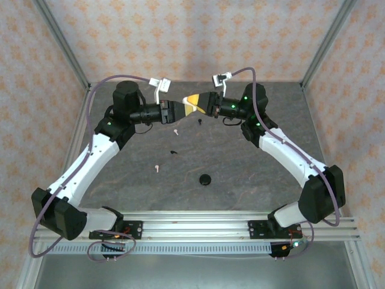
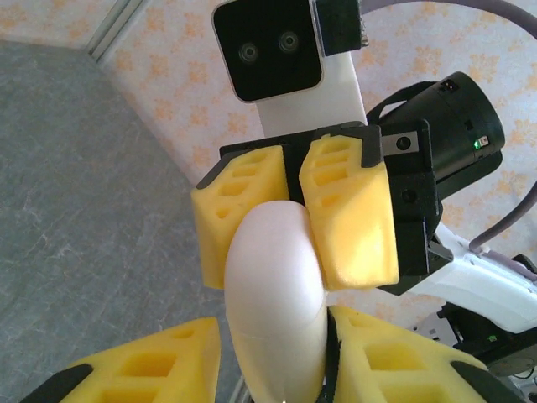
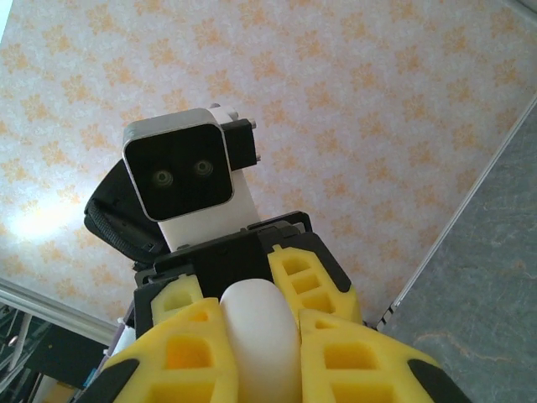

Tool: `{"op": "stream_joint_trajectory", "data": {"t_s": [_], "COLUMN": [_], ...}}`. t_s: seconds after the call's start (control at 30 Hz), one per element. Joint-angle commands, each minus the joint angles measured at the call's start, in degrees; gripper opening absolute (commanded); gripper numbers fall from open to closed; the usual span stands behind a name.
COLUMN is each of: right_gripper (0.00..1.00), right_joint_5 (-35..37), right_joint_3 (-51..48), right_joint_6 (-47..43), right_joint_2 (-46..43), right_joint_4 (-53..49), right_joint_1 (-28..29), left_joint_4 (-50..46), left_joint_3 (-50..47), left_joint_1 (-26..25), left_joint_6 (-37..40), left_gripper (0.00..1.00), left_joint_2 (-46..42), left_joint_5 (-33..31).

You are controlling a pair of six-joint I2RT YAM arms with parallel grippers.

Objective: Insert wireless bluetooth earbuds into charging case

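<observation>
From the top camera, your left gripper (image 1: 179, 111) and right gripper (image 1: 198, 105) are meeting nose to nose above the far middle of the table (image 1: 258, 174), the right one pinching the white case (image 1: 189, 109) up in the air. The earbuds are all lying loose below: a white earbud (image 1: 175, 130) just under the grippers, a second white earbud (image 1: 157, 168) nearer you, a black earbud (image 1: 174, 152) between them, and what looks like another black earbud (image 1: 198, 122) by the right gripper. A round black thing (image 1: 206, 179) is sitting closer in; can't tell what it is. In the left wrist view, your own yellow fingers (image 2: 151, 365) are still part open around the case's near end while the right gripper's fingers (image 2: 348, 210) are squeezing the far end. The right wrist view is showing the same thing mirrored. I'm not seeing a lid gap, so I'm guessing you're opening it. That shell looks slick and rounded: if both sides are tugging unevenly, it's likely popping out, dropping and scattering those earbuds.
</observation>
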Motion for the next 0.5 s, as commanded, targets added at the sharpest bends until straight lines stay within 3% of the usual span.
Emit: {"op": "stream_joint_trajectory", "data": {"t_s": [0.0,0.2,0.37,0.47], "right_gripper": [0.05,0.05,0.06,0.07], "right_joint_5": [-0.5,-1.0,-1.6,-1.4], "right_joint_3": [0.2,0.2,0.2,0.7], "right_joint_6": [-1.4,-1.5,-2.4,-4.9], "right_joint_2": [-2.4,-2.2,-2.1,-2.4], "right_joint_4": [1.5,1.6,0.6,-2.3], "right_joint_1": [0.5,0.6,0.7,0.7], "left_joint_4": [5.0,5.6,0.1,-5.8], "left_joint_3": [-0.3,-0.8,0.2,1.4], "left_joint_1": [0.9,0.9,0.6,0.0], "left_joint_6": [-3.1,-3.8,-0.5,4.8], "left_gripper": [0.34,0.23,0.0,0.0], "left_joint_2": [0.5,0.7,0.4,-0.1], "left_joint_5": [0.8,0.4,-2.3,-4.0]}}
